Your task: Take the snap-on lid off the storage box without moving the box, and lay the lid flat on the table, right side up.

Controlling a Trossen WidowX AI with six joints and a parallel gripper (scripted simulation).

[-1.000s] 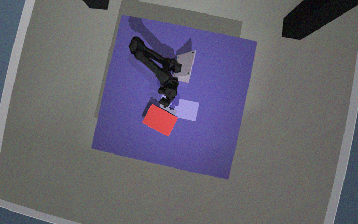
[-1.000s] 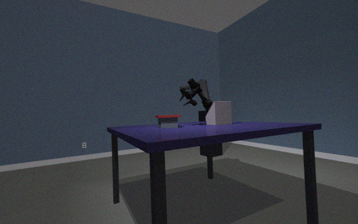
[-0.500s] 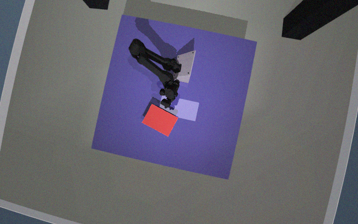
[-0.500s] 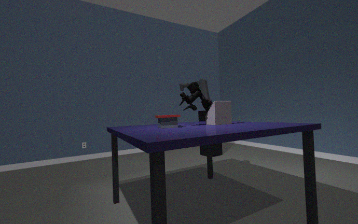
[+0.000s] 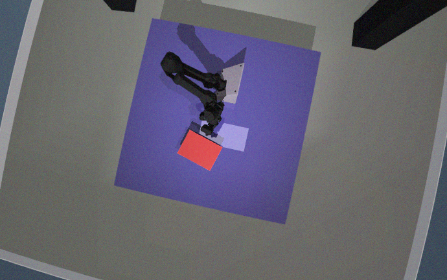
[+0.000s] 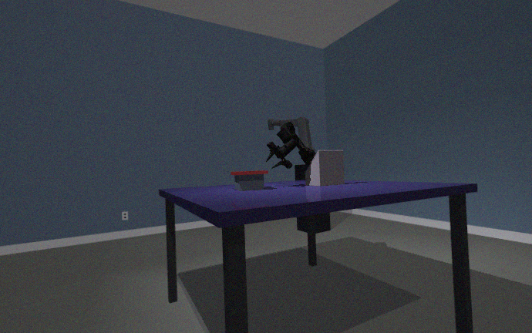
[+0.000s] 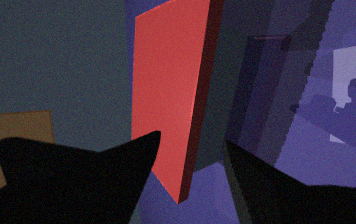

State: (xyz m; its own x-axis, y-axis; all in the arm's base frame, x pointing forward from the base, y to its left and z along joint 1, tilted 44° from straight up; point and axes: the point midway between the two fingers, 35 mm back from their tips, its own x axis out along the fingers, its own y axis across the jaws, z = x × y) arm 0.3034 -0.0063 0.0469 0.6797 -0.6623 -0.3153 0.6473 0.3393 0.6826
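The red lid is a flat rectangle on top of the grey storage box, overhanging its sides. The box stands on the purple table; in the top view the lid mostly hides it. My gripper is open and empty. It hangs above and beside the lid, on the side toward the arm's base, with its fingers pointing down at a slant. In the wrist view the lid's near corner shows beyond the gap between the fingers, not held. The snap fit is too small to see.
A white slanted block stands near the arm's base. A pale flat square lies beside the box, with the arm's shadow near it. A brown object shows at the left of the wrist view.
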